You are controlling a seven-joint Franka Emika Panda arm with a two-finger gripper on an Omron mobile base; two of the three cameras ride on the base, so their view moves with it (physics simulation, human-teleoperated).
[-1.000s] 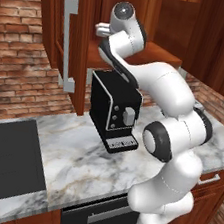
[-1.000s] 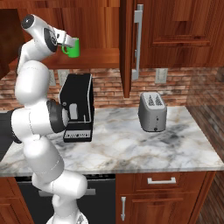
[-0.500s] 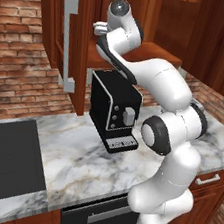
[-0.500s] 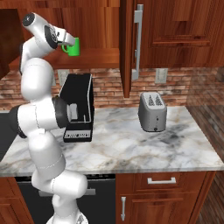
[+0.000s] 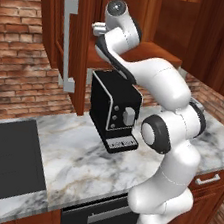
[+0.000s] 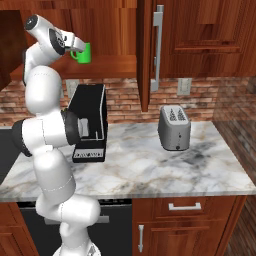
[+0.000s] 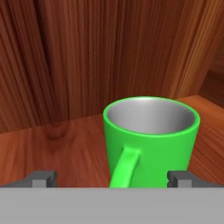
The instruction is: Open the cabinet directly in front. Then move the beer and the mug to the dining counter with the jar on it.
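Cabinet (image 6: pixel 145 50) doors open; mug (image 7: pixel 151 140) upright on the cabinet shelf, handle toward the hand. Fingers (image 7: pixel 43 178) spread wide, the right one in front of the mug, nothing gripped. Risk: closing off-center catches the handle, tips or shoves the mug back against the cabinet wall.
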